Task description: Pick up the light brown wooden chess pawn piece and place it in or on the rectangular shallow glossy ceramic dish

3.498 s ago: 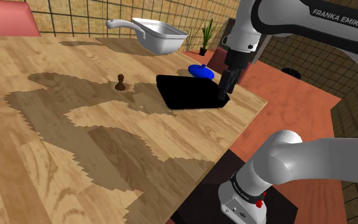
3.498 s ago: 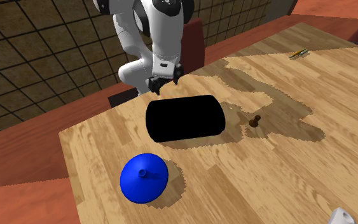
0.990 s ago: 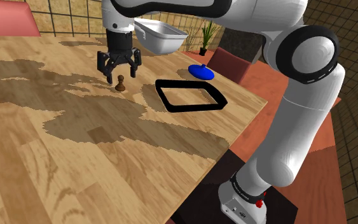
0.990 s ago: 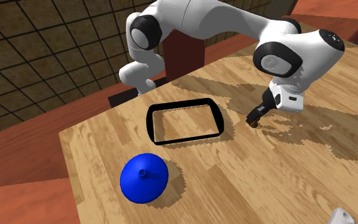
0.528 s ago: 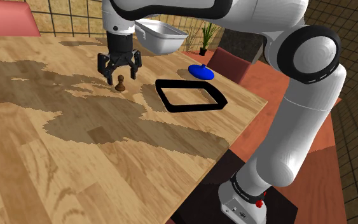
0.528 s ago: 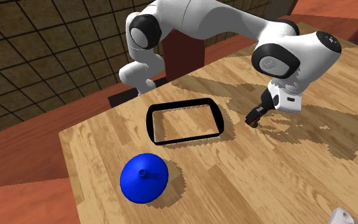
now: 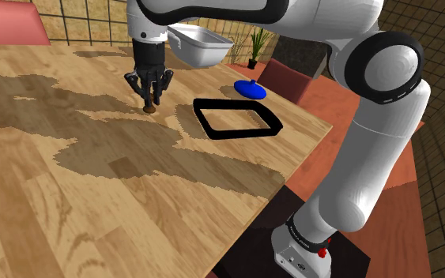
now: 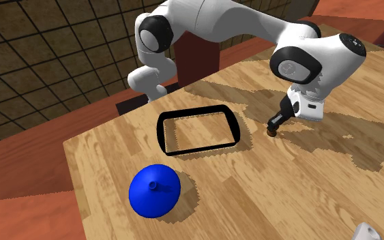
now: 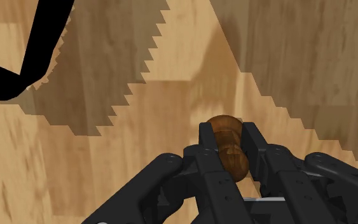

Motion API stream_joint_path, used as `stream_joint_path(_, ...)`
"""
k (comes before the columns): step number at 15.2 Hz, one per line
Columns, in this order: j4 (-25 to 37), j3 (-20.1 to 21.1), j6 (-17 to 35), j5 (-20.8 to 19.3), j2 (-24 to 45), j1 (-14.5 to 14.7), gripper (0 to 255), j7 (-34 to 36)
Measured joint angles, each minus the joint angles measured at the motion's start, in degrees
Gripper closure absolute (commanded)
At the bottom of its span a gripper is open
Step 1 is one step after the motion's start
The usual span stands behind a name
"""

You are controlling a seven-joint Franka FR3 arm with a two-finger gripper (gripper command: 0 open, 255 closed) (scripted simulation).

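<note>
A small brown chess pawn point(image 9: 227, 147) stands near the middle of a wooden worktop point(image 7: 133, 197), and the black pincer point(image 9: 227, 137) is clenched on it. The two fingers press on opposite sides of its rounded head and neck. The arm comes straight down over the pawn, probably so that the upright piece is gripped squarely and does not tip. In the shoulder view the pawn's base point(image 7: 148, 110) shows just under the fingertips and seems to rest on the wood, though that view is too cramped to tell whether it has left the surface.

The dish point(image 7: 205, 120) is a shallow rectangle drawn with a black rim, lying flat near the pawn, towards the shoulder view's right. Bare worktop lies between them, so nothing appears to block the way across.

A blue domed lid point(image 7: 249, 89) sits beyond the dish near the worktop's edge. A white pan point(image 7: 201, 41) with a handle rests behind the arm, well apart from both.
</note>
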Motion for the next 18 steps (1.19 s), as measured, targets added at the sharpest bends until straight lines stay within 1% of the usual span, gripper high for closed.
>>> stream_joint_path(3, 0.00, 0.00, 0.01, 0.00, 0.00, 0.00, 255, 0.00)
stream_joint_path(6, 1.43, 0.02, -1.46, 0.01, -0.02, 0.05, 255, -0.05)
stream_joint_path(18, 13.30, 0.27, -11.62, -0.69, 1.80, 1.18, 255, 0.10)
